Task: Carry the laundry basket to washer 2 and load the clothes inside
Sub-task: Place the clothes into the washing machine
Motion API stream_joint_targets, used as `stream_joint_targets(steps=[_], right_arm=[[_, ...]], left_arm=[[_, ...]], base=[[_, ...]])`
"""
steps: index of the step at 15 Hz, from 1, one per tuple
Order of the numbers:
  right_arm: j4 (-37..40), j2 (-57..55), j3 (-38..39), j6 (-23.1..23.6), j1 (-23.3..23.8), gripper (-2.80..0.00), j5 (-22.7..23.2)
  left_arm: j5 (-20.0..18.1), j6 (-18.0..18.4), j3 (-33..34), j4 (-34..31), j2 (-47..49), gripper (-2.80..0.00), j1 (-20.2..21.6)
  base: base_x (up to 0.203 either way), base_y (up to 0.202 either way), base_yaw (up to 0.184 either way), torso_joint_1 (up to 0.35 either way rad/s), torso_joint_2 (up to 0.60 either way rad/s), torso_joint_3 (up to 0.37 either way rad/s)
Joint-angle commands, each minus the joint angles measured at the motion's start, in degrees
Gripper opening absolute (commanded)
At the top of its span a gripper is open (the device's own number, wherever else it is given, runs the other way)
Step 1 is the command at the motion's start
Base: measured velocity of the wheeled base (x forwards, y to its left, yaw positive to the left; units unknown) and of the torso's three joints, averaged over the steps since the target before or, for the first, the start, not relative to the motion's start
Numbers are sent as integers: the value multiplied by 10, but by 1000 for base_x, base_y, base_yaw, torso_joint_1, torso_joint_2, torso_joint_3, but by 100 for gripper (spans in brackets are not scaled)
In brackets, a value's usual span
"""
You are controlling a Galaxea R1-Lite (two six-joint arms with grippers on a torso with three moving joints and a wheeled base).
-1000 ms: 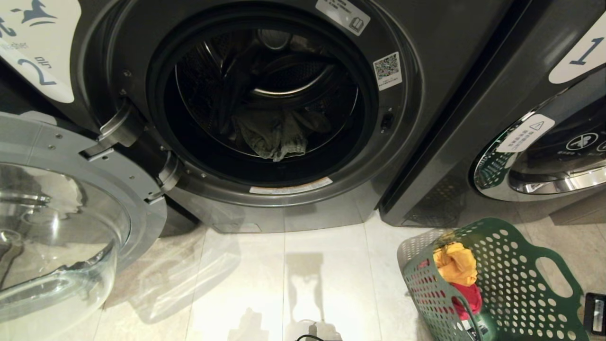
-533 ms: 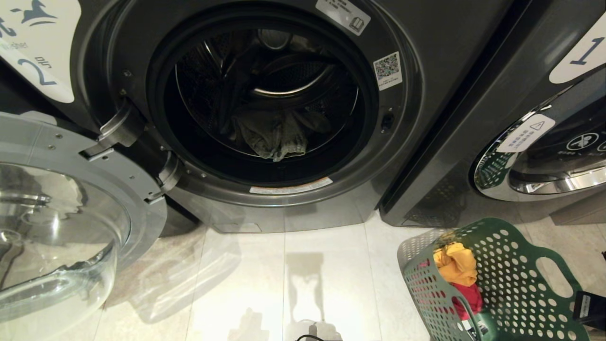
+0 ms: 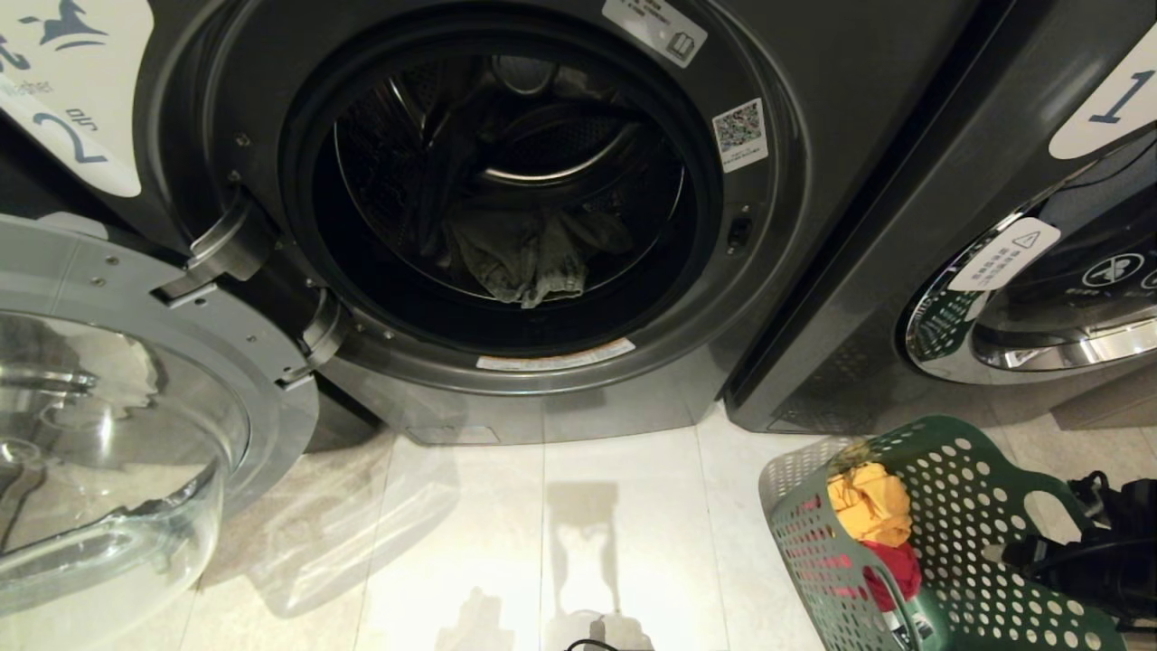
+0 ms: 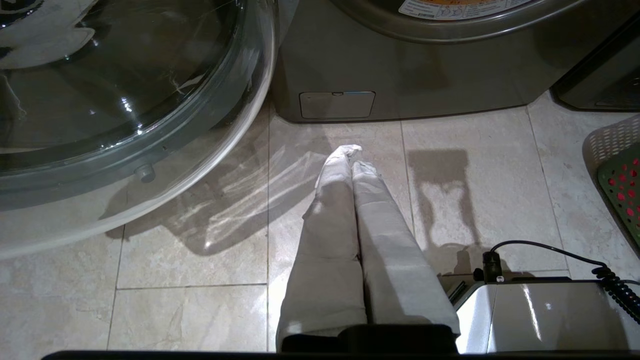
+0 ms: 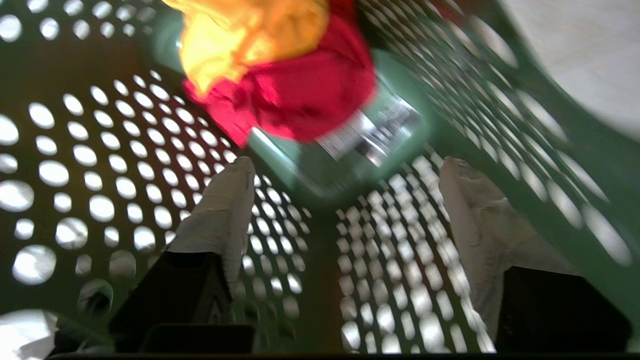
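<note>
Washer 2 (image 3: pixel 818 81) is dark grey and its round door (image 3: pixel 108 425) hangs open to the left. Grey jeans (image 3: pixel 524 258) lie in its drum. The green laundry basket (image 3: pixel 972 542) stands on the floor at the lower right, with a yellow-orange cloth (image 3: pixel 870 502) and a red cloth (image 3: pixel 897 565) inside. My right arm (image 3: pixel 1098 547) reaches in at the basket's right handle. In the right wrist view my right gripper (image 5: pixel 347 170) is open inside the basket (image 5: pixel 550 150), short of the red cloth (image 5: pixel 300 100) and yellow cloth (image 5: pixel 240 35). My left gripper (image 4: pixel 352 152) is shut and empty above the floor tiles.
Washer 1 (image 3: pixel 904 226) stands to the right with its door (image 3: pixel 1048 316) shut. The open glass door takes up the left side. Pale floor tiles (image 3: pixel 542 542) lie between door and basket. My base (image 4: pixel 540 315) shows by the left gripper.
My right arm has swung into the head view at the basket's right side. The clothes, basket and left arm have not moved.
</note>
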State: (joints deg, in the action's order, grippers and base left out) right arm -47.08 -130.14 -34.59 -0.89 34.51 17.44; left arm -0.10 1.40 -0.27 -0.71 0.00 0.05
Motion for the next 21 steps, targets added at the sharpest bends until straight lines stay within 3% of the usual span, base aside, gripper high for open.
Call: stream_joint_targets(steps=[1, 6, 9, 12, 16, 21], right_arm=[[-5, -138, -98, 2, -8, 0, 39], [-18, -278, -235, 4, -68, 0, 56], [-49, -320, -252, 23, -110, 0, 56], [-95, -374, -272, 43, -123, 0, 50], [-115, -425, -378, 42, -125, 0, -15], [-131, -456, -471, 41, -130, 0, -32]], left_arm=[[0, 0, 0, 0, 1, -280, 0], [0, 0, 0, 0, 1, -280, 0], [0, 0, 0, 0, 1, -280, 0], [0, 0, 0, 0, 1, -280, 0], [0, 0, 0, 0, 1, -280, 0], [0, 0, 0, 0, 1, -280, 0]], base=[[0, 0, 0, 0, 0, 0], [0, 0, 0, 0, 0, 0], [0, 0, 0, 0, 0, 0], [0, 0, 0, 0, 0, 0], [0, 0, 0, 0, 0, 0], [0, 0, 0, 0, 0, 0]])
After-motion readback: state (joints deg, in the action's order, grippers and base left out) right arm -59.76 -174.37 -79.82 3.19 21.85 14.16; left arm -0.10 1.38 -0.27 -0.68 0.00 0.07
